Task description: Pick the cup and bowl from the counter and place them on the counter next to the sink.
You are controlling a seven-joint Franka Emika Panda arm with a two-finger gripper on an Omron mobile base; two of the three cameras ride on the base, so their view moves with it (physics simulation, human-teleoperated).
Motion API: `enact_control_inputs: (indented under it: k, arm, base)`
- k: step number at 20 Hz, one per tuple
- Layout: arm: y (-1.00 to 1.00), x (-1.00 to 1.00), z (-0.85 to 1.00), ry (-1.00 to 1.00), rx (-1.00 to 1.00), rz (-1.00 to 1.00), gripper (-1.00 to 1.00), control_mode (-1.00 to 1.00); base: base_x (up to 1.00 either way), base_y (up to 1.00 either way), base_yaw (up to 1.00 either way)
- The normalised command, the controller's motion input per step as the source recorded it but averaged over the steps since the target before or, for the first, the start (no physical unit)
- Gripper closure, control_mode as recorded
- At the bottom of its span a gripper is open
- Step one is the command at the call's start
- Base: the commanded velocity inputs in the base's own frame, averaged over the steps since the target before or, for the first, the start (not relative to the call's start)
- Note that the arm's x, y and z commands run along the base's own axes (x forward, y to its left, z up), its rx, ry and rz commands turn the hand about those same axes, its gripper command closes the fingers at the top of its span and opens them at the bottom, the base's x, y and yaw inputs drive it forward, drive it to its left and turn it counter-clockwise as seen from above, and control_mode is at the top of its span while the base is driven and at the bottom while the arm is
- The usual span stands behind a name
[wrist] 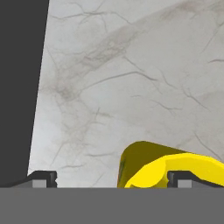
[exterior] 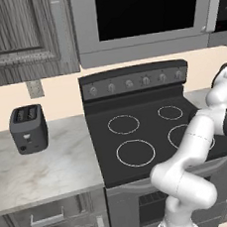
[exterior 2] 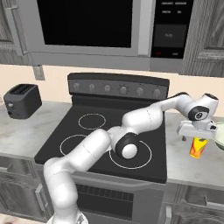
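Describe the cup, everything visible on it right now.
The cup is a small yellow tumbler with a red-orange mark on its side, glossy like plastic. It stands upright on the marbled counter right of the stove, directly below the gripper, beside the rim of a pale bowl. In the hand view its yellow rim sits between the open fingertips, nearer one of them; nothing visibly grips it yet.
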Motion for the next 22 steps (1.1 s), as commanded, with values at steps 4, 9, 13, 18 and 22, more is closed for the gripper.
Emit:
enact_control_inputs:
  k: [4, 9, 13, 18, 22]
  arm:
    - [0.00, 0.00, 0.00, 0.00, 0.00, 0.00, -1.00, -1.00]
    - [0.00, 0.00, 0.00, 0.00, 0.00, 0.00, -1.00, -1.00]
    - [0.01, 0.00, 0.00, 0.00, 0.00, 0.00, 1.00, -1.00]
    - [0.02, 0.00, 0.00, 0.00, 0.00, 0.00, 1.00, -1.00]
    - [0.00, 0.00, 0.00, 0.00, 0.00, 0.00, 1.00, -1.00]
  base:
    - [0.00, 0.00, 0.00]
    - [0.00, 0.00, 0.00]
    - [0.00, 0.00, 0.00]
    - [0.00, 0.00, 0.00]
    - [0.00, 0.00, 0.00]
